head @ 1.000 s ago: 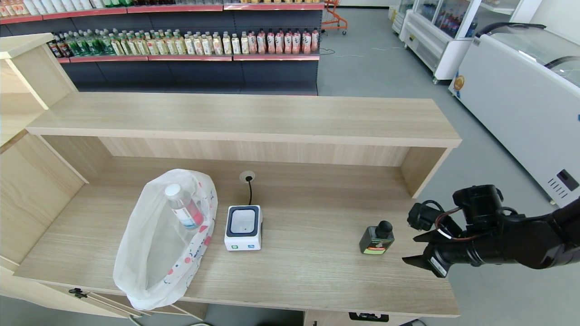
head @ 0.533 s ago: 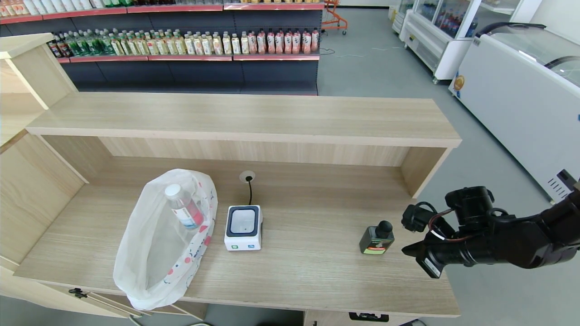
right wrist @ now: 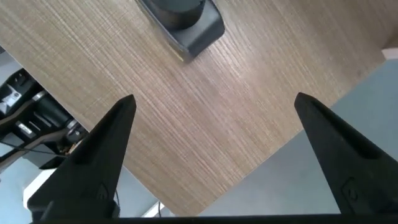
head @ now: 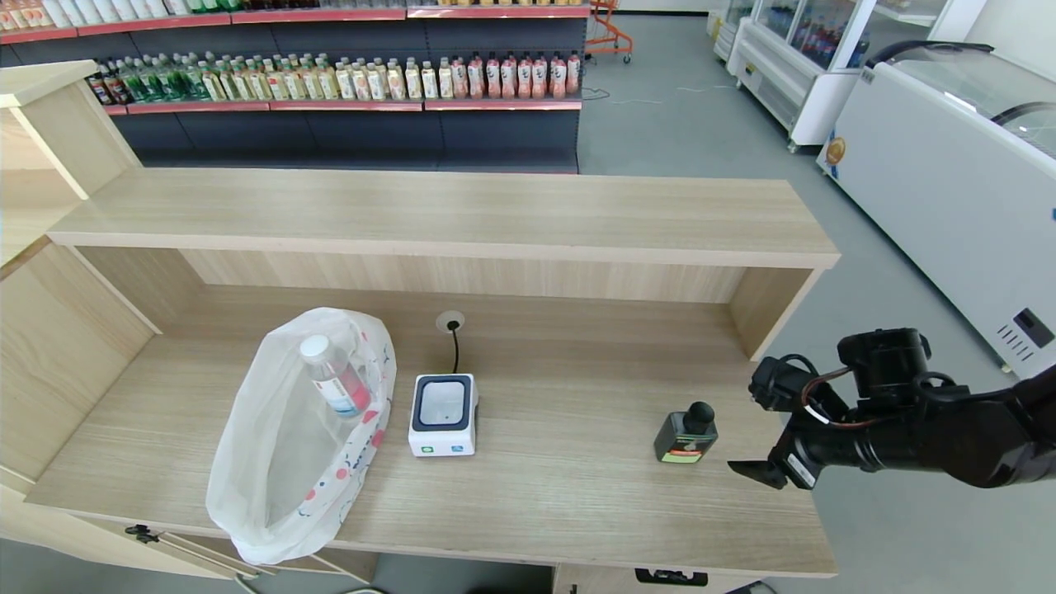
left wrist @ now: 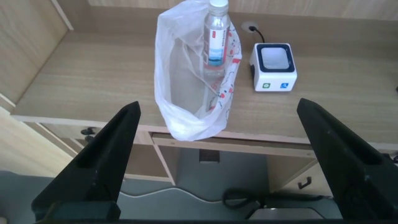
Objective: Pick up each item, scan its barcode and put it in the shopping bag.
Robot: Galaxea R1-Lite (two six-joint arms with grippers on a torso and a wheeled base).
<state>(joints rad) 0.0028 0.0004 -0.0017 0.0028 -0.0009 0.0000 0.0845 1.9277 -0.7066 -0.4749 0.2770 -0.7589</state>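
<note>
A small dark bottle [head: 686, 435] with a round black cap stands upright on the wooden counter [head: 561, 487], towards its right end. My right gripper [head: 759, 462] hovers just right of it, open and holding nothing. From the right wrist, the dark bottle [right wrist: 183, 22] lies beyond the spread fingers of that gripper [right wrist: 214, 101]. The white scanner [head: 443, 414] sits mid-counter. Left of it is the white shopping bag [head: 280, 470], with a clear bottle [head: 334, 375] upright inside. My left gripper [left wrist: 219, 107] is open in front of the counter, facing the shopping bag [left wrist: 186, 106] and scanner [left wrist: 274, 58].
A raised ledge [head: 445, 214] runs along the back of the counter, with side walls at the left [head: 58, 346] and right [head: 775, 309]. The scanner's cable [head: 454, 346] runs back to a grommet. Freezers [head: 949, 173] stand to the right.
My right gripper edged towards the dark bottle, then drew back slightly to the right and turned at the wrist. The bottle, scanner and bag have not moved.
</note>
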